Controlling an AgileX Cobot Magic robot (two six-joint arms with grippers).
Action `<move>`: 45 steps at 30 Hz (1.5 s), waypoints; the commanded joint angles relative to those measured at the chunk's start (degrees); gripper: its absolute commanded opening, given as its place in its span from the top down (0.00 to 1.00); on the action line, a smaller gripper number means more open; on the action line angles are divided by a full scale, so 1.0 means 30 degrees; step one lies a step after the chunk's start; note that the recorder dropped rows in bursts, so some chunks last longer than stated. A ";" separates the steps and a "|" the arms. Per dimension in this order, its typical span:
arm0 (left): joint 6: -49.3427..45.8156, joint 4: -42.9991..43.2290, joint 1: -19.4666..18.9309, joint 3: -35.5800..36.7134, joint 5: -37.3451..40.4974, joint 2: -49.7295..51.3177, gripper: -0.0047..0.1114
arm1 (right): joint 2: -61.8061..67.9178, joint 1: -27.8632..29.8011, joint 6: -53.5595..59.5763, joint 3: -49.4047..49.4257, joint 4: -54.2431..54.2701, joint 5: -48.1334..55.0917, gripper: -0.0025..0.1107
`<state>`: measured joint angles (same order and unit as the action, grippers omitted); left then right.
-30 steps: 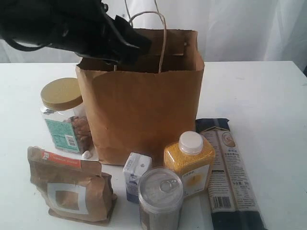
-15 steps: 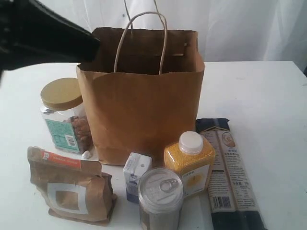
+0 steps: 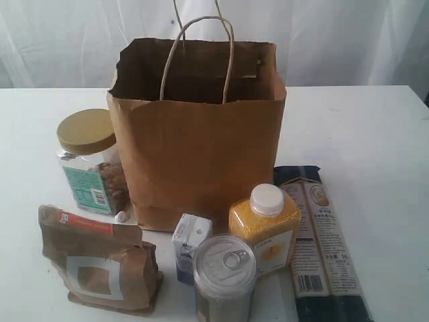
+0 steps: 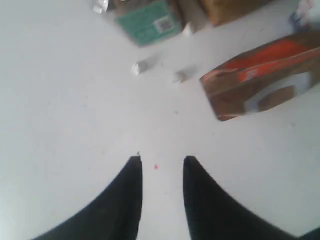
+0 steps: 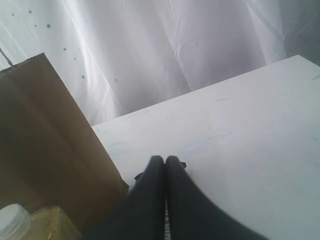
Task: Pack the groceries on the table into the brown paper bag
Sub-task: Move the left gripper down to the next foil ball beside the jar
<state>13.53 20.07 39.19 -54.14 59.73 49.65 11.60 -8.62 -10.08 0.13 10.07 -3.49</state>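
Note:
The brown paper bag stands open and upright in the middle of the table. Left of it is the clear nut jar, and the brown kraft pouch stands in front of that. Before the bag sit the small carton, the pull-tab can and the yellow bottle; the long pasta pack lies to the right. Neither arm shows in the exterior view. My left gripper hangs open over bare table, apart from the jar and the pouch. My right gripper is shut and empty beside the bag.
Two small white bits lie on the table near the jar. A white curtain hangs behind the table. The bottle's white cap shows at the edge of the right wrist view. The table right of the pasta pack is bare.
The left arm, which reached over the bag's left top rim, has pulled away to the left and left the exterior view. The groceries and bag have not moved.

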 commanded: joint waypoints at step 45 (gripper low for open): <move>-2.1279 -2.3610 -1.4232 0.4904 -1.2676 1.2142 0.61 | -0.0040 0.0060 0.0067 -0.0043 -0.0205 -0.0168 0.98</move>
<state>-47.27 -47.48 -3.81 -39.74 21.01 85.31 11.60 -8.62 -10.08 0.13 10.07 -3.49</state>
